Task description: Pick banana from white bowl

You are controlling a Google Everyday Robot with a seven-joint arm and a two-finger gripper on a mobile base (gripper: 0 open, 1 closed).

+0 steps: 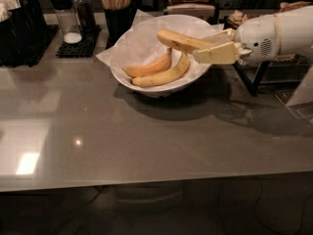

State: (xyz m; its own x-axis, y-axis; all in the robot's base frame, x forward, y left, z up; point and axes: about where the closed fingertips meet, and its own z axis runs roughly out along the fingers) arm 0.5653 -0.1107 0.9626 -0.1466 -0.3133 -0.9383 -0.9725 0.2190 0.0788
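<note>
The end effector (203,47), at 3 o'clock over the white bowl (146,90), is clamped on one end of the banana (177,39). The banana juts toward 9 o'clock, seemingly raised clear of the orange-tinted banana (146,67) and the longer banana (164,75) below. The step in hand looks like the lift. The next move calls for a firm grip and a steady rise clear of the rim, above the counter (146,146).

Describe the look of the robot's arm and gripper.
The arm is a smooth white rounded casing with a thin yellowish band and a small round perforated grille. The gripper, at the right side of the white bowl, has two flat, blocky cream fingers.
</note>
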